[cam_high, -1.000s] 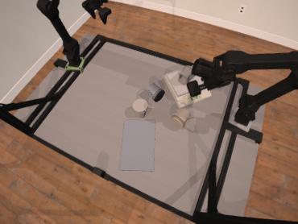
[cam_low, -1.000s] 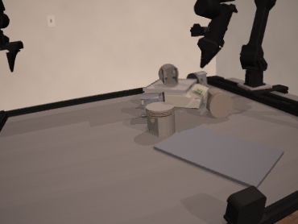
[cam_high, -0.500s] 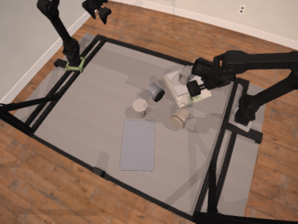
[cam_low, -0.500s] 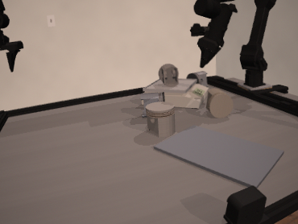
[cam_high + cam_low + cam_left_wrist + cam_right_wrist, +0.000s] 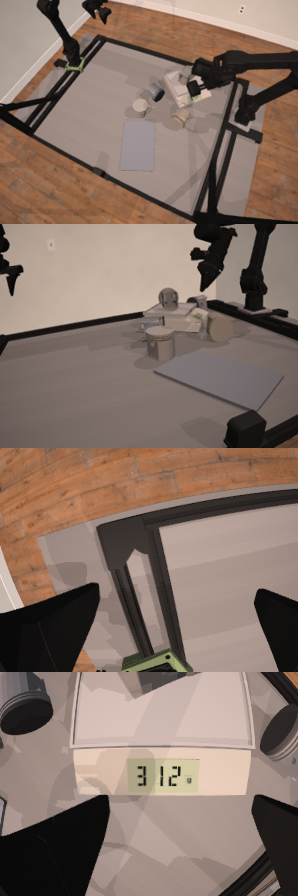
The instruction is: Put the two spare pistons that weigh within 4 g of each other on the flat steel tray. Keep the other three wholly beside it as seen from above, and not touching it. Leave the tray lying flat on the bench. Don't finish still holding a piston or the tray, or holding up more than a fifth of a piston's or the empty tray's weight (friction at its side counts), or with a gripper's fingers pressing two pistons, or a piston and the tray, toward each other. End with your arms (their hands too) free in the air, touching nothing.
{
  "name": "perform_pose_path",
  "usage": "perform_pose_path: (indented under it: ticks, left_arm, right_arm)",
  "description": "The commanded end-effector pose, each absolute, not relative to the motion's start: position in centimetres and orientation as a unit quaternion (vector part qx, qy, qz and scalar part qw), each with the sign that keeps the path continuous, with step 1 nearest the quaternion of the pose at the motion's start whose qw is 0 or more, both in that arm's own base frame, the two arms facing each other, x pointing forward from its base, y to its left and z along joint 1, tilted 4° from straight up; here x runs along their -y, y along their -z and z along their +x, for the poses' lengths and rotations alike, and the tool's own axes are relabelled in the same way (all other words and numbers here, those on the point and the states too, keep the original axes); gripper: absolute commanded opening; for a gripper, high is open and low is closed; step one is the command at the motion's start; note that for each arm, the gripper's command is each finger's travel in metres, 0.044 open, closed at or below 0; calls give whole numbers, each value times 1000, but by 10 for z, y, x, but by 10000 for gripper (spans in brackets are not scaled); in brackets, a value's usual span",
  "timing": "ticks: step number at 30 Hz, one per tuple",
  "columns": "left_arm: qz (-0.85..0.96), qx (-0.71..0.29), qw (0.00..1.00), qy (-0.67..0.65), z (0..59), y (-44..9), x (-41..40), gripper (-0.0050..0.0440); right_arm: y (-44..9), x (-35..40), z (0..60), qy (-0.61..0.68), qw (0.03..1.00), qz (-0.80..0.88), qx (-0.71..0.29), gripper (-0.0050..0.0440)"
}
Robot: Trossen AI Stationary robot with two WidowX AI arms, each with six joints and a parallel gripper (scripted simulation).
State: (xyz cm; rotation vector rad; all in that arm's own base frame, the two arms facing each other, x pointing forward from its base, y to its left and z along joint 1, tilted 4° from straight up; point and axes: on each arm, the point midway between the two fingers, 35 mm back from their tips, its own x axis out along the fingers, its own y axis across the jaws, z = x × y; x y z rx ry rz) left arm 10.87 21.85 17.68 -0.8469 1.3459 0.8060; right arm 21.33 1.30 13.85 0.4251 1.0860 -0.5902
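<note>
The flat steel tray [image 5: 138, 146] [image 5: 225, 376] lies on the bench. A white scale [image 5: 175, 89] [image 5: 180, 309] [image 5: 160, 737] reads 312 g, with a grey piston [image 5: 185, 73] [image 5: 169, 298] [image 5: 160, 679] lying on its platform. A light piston [image 5: 140, 108] [image 5: 160, 342] stands upright near the tray's far end. A dark piston [image 5: 156, 92] [image 5: 25, 709] lies on its side left of the scale. A beige piston [image 5: 180, 118] [image 5: 220, 327] lies in front of it. Another piston [image 5: 197, 300] [image 5: 280, 731] lies beside the scale. My right gripper [image 5: 193, 89] [image 5: 206, 280] [image 5: 184, 804] hangs open and empty above the scale's display. My left gripper [image 5: 99, 10] [image 5: 12, 278] [image 5: 181, 595] is open, high over the far corner.
A black frame [image 5: 133, 46] [image 5: 72, 325] [image 5: 155, 553] rims the bench. The left arm's base [image 5: 74, 64] stands at one corner, and the right arm's base [image 5: 246, 114] [image 5: 254, 300] stands on the rail beside the scale.
</note>
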Motion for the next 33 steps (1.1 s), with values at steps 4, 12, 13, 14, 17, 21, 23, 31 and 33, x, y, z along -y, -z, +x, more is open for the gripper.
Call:
perform_pose_path:
  ticks: [4, 12, 13, 14, 17, 21, 23, 31, 33]
  left_arm:
    - [-370, -587, 629, -351, 109, -177, -218, 440]
    - [-370, -587, 629, -351, 109, -177, -218, 440]
    - [-370, -587, 629, -351, 109, -177, -218, 440]
    - [-370, -587, 629, -351, 109, -177, -218, 440]
    - [-370, -587, 629, -351, 109, -177, -218, 440]
    - [-370, -587, 629, -351, 109, -177, -218, 440]
    - [-370, -587, 629, -351, 109, -177, -218, 440]
    - [-370, -587, 629, -351, 109, -177, -218, 440]
    - [-370, -587, 629, -351, 109, -177, -218, 440]
  right_arm:
    - [-142, -11, 216, 268, 791, 190, -517, 378]
    - [-158, 4, 235, 229, 775, 148, -570, 378]
    - [-161, 7, 238, 221, 772, 142, -579, 378]
    - [-163, 10, 241, 213, 769, 136, -587, 378]
    - [-170, 20, 250, 187, 760, 119, -610, 378]
    - [-178, 35, 261, 148, 749, 99, -638, 378]
    - [-182, 43, 267, 127, 743, 90, -651, 378]
    - [-187, 56, 291, 66, 725, 69, -682, 378]
    - [-188, 58, 301, 66, 725, 69, -682, 378]
